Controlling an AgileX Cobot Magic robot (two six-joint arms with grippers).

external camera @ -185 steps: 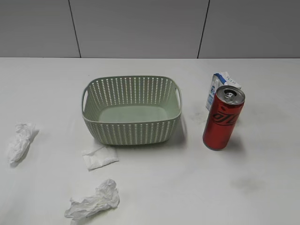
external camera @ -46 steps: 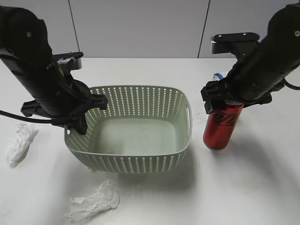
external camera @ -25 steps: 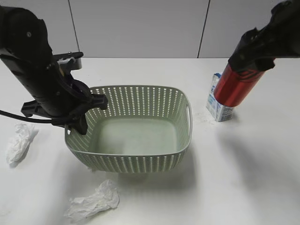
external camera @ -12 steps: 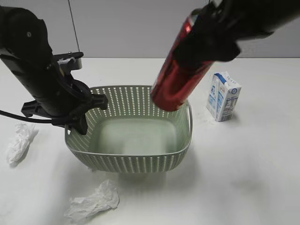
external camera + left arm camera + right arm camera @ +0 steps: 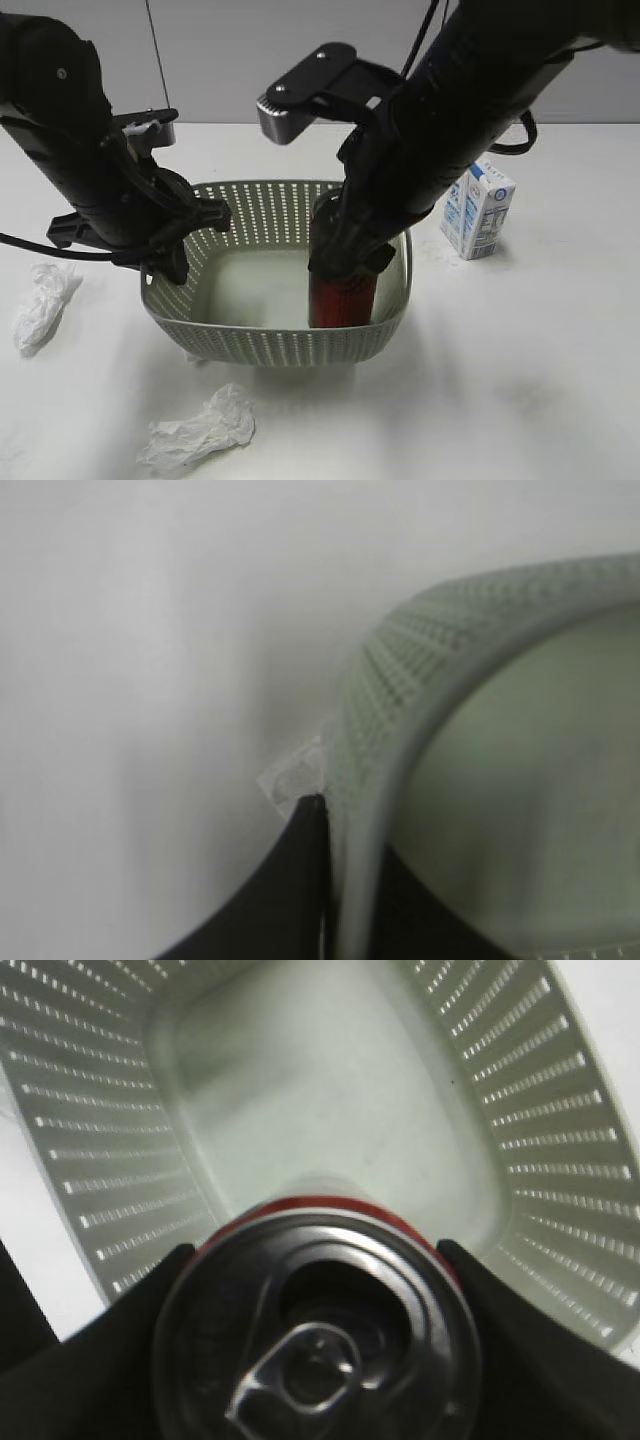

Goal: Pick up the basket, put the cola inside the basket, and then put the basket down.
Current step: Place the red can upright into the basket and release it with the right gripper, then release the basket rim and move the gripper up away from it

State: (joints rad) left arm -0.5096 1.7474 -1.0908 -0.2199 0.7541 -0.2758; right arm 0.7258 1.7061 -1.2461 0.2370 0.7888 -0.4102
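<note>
Placement of the tall slim red cola can (image 5: 342, 298) is the step in hand: it stands upright inside the pale sage-green perforated plastic basket (image 5: 280, 340), toward its right end, with the right gripper (image 5: 345, 262) clamped on its upper body. Whether its base touches the basket floor I cannot tell. The left gripper (image 5: 165, 262) pinches the basket's left rim, holding it just off the white counter (image 5: 520, 400). Next, the right jaws must release and lift straight up, then the basket goes down.
</note>
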